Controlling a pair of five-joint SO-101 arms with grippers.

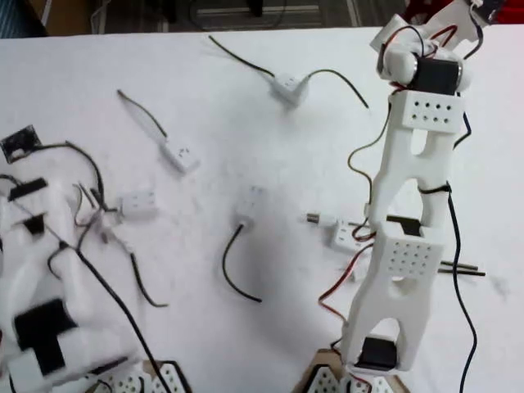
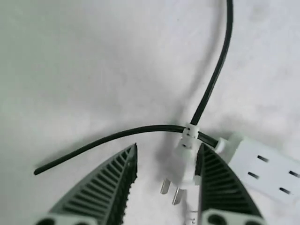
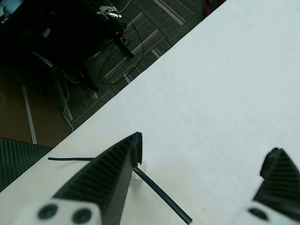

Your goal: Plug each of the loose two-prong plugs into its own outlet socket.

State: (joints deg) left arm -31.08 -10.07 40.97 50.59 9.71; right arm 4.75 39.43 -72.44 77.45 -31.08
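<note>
Between the spread jaws of my left end effector (image 2: 167, 150) lies the two-prong plug (image 2: 186, 161), prongs pointing wristward, outlet socket (image 2: 262, 168) just beside.

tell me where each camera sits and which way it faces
High view: fixed above the arms' side, looking down over the table; shows both arms, the right arm stretched to the far edge.
Left wrist view: on the left arm, looking down at a plug inside the open left tool, beside an outlet.
Right wrist view: on the right arm, looking past the table's edge to the floor; open right tool, a cable.
Shared: high and left wrist views likely both show that outlet.
</note>
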